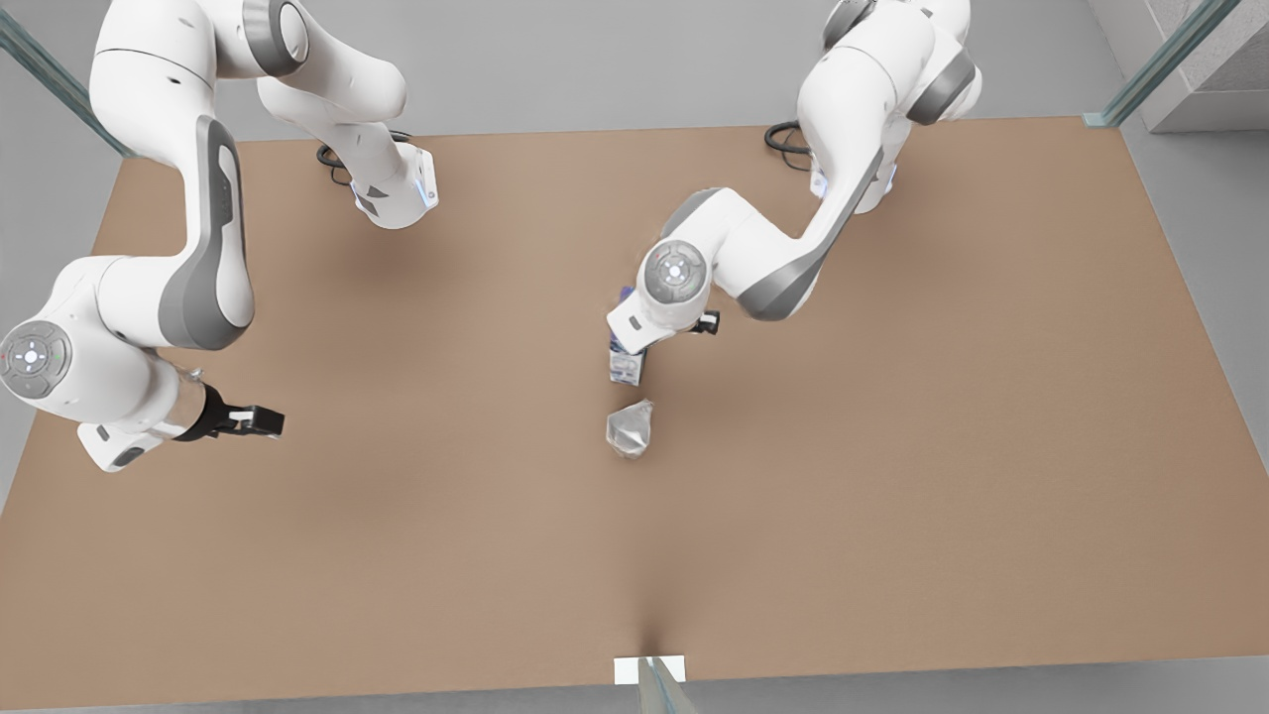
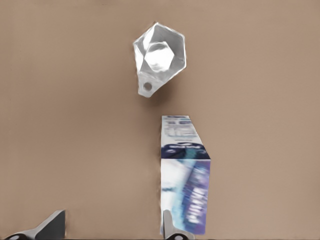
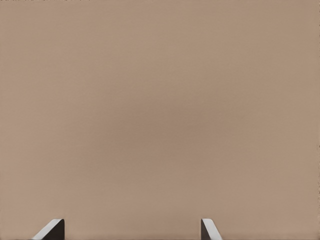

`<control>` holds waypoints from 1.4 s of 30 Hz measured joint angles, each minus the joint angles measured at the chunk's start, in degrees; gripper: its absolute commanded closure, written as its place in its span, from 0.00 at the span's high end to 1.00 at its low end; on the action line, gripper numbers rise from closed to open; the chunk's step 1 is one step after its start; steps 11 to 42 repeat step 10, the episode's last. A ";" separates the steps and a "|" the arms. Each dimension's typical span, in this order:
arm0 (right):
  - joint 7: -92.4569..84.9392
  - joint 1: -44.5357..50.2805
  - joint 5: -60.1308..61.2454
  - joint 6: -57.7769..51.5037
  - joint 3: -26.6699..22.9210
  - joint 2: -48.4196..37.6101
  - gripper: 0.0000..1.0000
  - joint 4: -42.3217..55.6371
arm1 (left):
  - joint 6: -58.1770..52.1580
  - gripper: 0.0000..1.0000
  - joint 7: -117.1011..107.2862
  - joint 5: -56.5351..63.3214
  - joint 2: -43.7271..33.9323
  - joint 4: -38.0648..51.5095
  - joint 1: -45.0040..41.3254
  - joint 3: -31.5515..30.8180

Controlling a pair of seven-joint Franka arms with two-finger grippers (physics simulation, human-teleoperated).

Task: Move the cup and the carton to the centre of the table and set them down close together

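1. Brown tabletop, the table [image 1: 892, 476] is plain and matte, with a small white tab [image 1: 649, 670] at its near edge in the front view.
2. My left gripper [image 1: 644, 342] is the one over the middle of the table, on the arm at the front view's right; its wrist camera looks down on both task things.
3. Its fingers [image 2: 172, 227] are spread wide: one tip sits against the carton's printed face, the other [image 2: 50, 227] stands well apart over bare table, so I am not gripping anything.
4. The carton [image 1: 627, 365] stands near the table's centre, dark blue and white with pale print, partly under my left hand in the front view.
5. The cup [image 1: 631, 427] stands upright just beside the carton, towards the white tab, silvery and faceted; in the left wrist view its open mouth [image 2: 159, 54] faces the camera. A narrow strip of table shows between the two.
6. My right gripper [image 1: 260, 421] waits at the front view's left, well apart from both things, pointing towards the middle.
7. Its fingers [image 3: 50, 231] are also spread wide, with bare table below them.
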 measured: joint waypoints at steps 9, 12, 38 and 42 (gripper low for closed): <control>2.18 -0.94 -0.47 0.90 -0.17 -0.86 1.00 2.22 | 4.87 1.00 25.96 4.39 -15.81 -7.98 18.85 7.48; 2.18 -0.94 -0.70 0.90 -0.17 -0.86 1.00 2.22 | 4.88 1.00 26.06 4.99 -15.81 -8.02 18.89 7.24; 2.18 -0.94 -0.70 0.90 -0.17 -0.86 1.00 2.22 | 4.88 1.00 26.06 4.99 -15.81 -8.02 18.89 7.24; 2.18 -0.94 -0.70 0.90 -0.17 -0.86 1.00 2.22 | 4.88 1.00 26.06 4.99 -15.81 -8.02 18.89 7.24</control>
